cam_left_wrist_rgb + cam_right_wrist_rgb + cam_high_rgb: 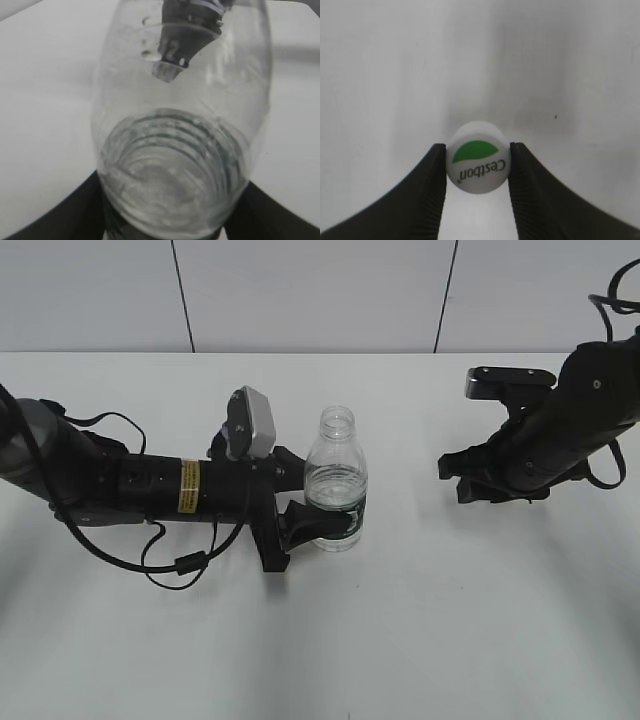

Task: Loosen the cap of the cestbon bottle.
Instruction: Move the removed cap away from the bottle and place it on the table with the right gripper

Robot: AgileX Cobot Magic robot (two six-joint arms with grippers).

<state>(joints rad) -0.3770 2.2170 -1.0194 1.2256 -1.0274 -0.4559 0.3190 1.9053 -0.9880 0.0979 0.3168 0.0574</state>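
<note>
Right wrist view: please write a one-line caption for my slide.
Right end effector grips the white-and-green Cestbon cap between its fingers, above the white table.

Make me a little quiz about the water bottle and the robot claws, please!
1. True or false: the cap is on the cestbon bottle.
2. Which claw holds the cap: A left claw, B right claw, C neither?
3. Fill in: the bottle stands ____ on the table.

Key: 1 false, the neck is open. 2 B. 3 upright, with the left claw gripping its lower part.
</note>
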